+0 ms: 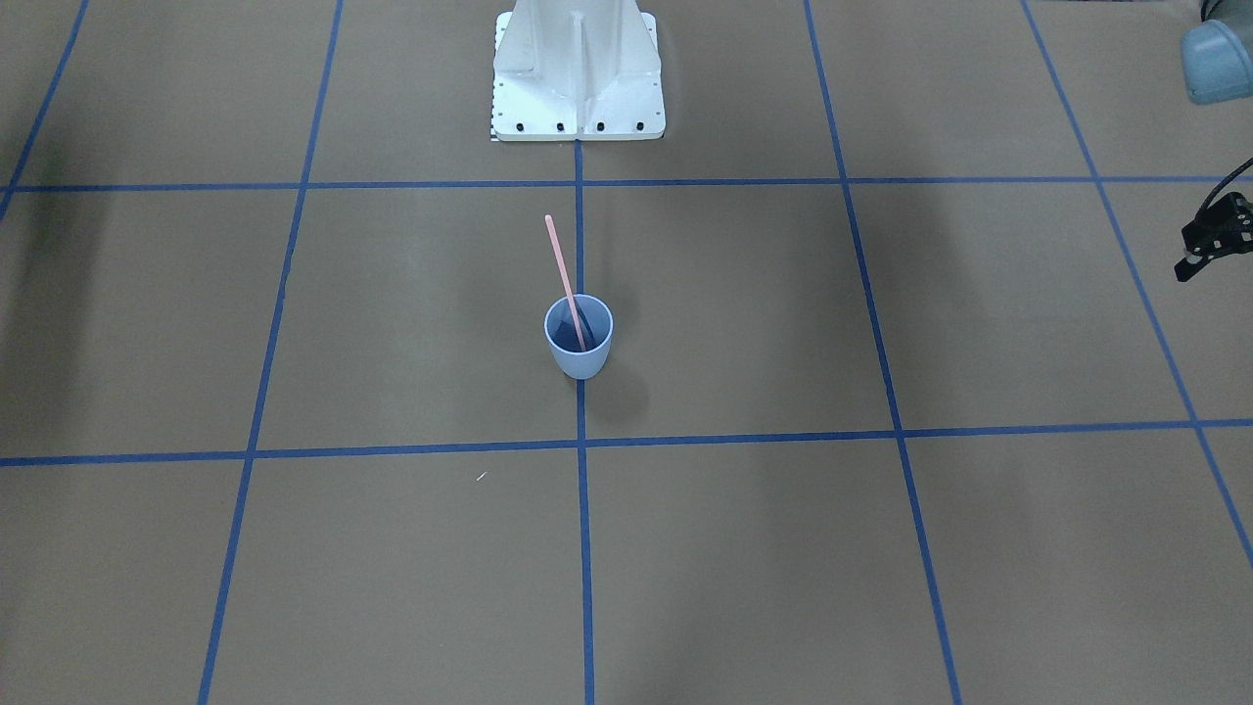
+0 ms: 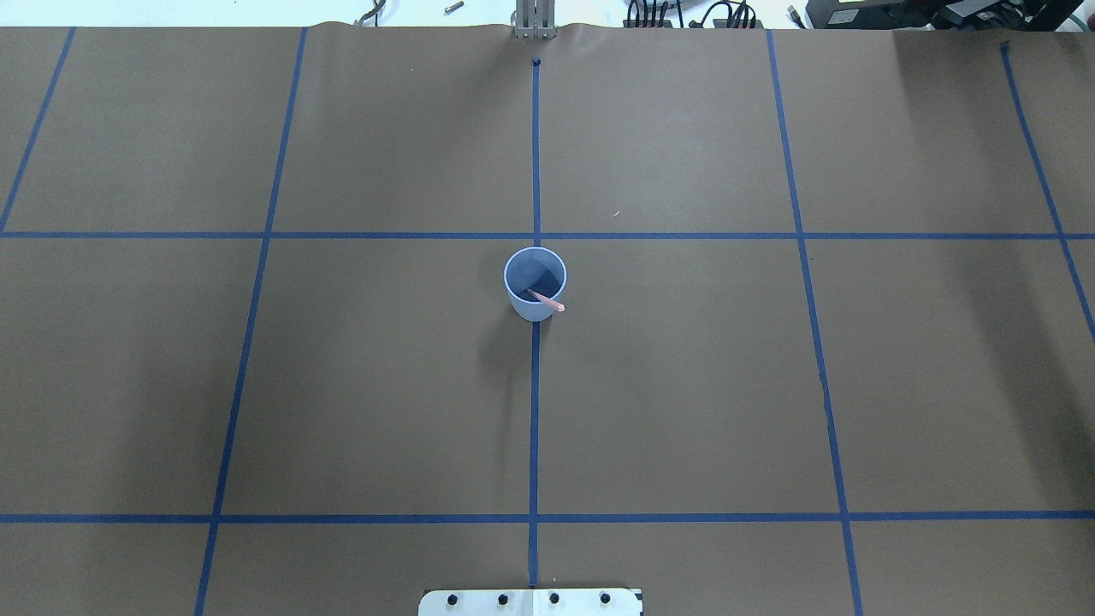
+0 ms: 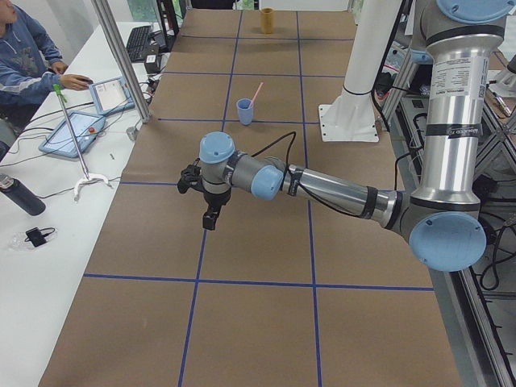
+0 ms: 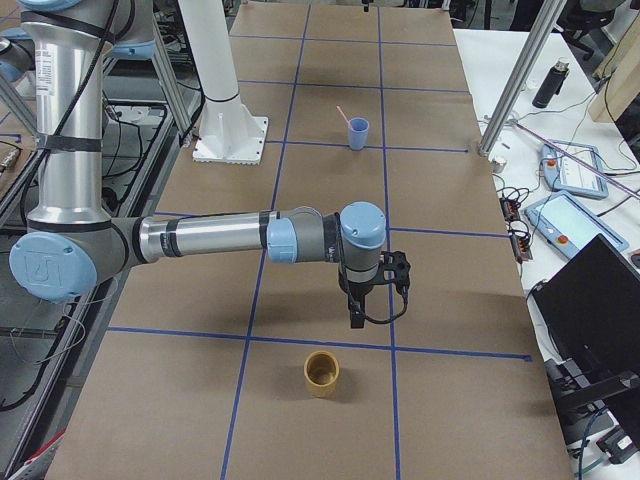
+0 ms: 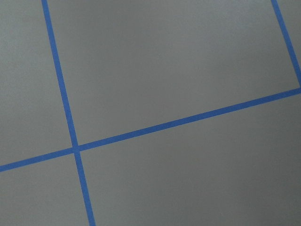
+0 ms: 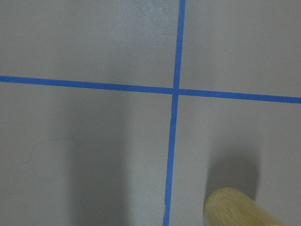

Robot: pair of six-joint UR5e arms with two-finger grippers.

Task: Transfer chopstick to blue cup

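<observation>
The blue cup (image 1: 579, 343) stands upright on the middle tape line of the table, also in the overhead view (image 2: 535, 282). The pale pink chopstick (image 1: 563, 274) stands inside it, leaning on the rim towards the robot's base. My left gripper (image 3: 211, 218) hangs over bare table far to the robot's left of the cup. Only part of it shows at the front view's right edge (image 1: 1209, 245). My right gripper (image 4: 356, 318) hangs far to the other side. I cannot tell whether either is open or shut. Neither wrist view shows fingers.
A tan wooden cup (image 4: 321, 373) stands just beyond the right gripper and shows at the bottom of the right wrist view (image 6: 240, 209). The robot's white base (image 1: 578, 69) is behind the blue cup. Operators' tablets (image 3: 72, 133) lie on a white desk beside the table.
</observation>
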